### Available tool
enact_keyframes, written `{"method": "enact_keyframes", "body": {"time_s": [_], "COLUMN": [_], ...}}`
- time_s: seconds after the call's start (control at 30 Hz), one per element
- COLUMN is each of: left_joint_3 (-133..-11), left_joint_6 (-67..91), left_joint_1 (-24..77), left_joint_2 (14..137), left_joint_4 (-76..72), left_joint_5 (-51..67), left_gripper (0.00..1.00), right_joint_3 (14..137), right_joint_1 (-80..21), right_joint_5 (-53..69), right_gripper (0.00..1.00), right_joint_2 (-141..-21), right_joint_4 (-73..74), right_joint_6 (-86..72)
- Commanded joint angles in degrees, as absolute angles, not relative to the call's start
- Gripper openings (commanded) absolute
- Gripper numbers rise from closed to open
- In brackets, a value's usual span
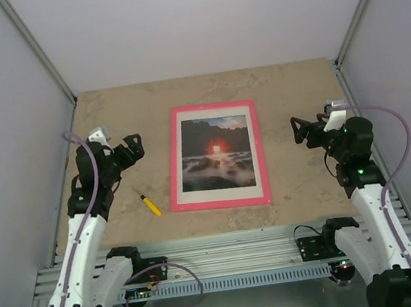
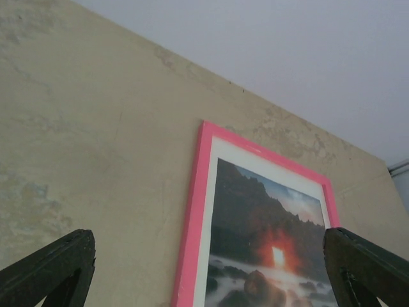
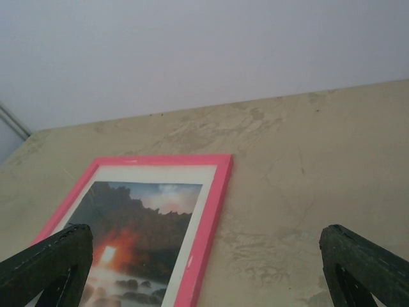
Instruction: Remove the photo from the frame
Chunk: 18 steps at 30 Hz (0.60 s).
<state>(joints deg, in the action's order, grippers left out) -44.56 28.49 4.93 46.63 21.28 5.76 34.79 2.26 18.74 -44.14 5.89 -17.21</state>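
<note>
No part of the task looks done yet, so this reads as the approach before any contact. On the table [image 1: 110,120] the frame [image 1: 174,165] lies flat and face up, midway between the two arms. The photo [image 1: 216,152] is still inside it, bordered by a white mat [image 1: 180,164].

The next move probably calls for one arm to reach in and pin or lift a rim. The frame likely has to be tipped or turned over before the print can come out from behind. Its thin, flat edge gives little to grasp, so a low, shallow approach seems needed.

Both arms stand with elbows bent and wrists turned inward. The left gripper [image 1: 135,147] and right gripper [image 1: 296,131] hover on either side, well apart from the frame, with jaws spread wide and empty.

A small yellow screwdriver [image 1: 151,205] lies near the frame's near-left corner.
</note>
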Motion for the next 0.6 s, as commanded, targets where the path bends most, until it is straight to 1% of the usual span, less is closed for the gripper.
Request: {"method": "enact_keyframes", "body": {"time_s": [0.0,0.07,0.17,0.33,0.47,0.57], "left_joint_3": [-44.41,-43.33,-41.19,-36.94,-34.01,-32.1], "left_joint_6": [32.53,34.15,36.62,40.53,41.57,42.75], "left_joint_1": [5.29,7.31,11.32,13.09,14.19,15.64], "left_joint_2": [49.19,49.67,50.51,51.35,53.57,56.62], "left_joint_4": [21.18,20.1,18.19,14.32,12.18,8.99], "left_joint_5": [10.63,10.53,8.68,8.35,7.21,7.2], "left_gripper": [0.99,0.99,0.99,0.99,0.99,0.99], "right_joint_3": [36.1,36.1,36.18,36.52,35.81,35.8], "right_joint_1": [0.78,0.11,-3.87,-8.73,-13.95,-16.94], "right_joint_5": [21.8,21.92,21.37,21.27,18.93,17.65], "right_gripper": [0.98,0.98,0.98,0.98,0.97,0.95], "right_joint_2": [-44.86,-46.1,-48.72,-54.47,-58.84,-63.86], "right_joint_4": [6.69,7.38,8.27,9.69,9.76,9.49], "right_joint_6": [-16.03,-15.92,-15.75,-16.73,-17.8,-18.34]}}
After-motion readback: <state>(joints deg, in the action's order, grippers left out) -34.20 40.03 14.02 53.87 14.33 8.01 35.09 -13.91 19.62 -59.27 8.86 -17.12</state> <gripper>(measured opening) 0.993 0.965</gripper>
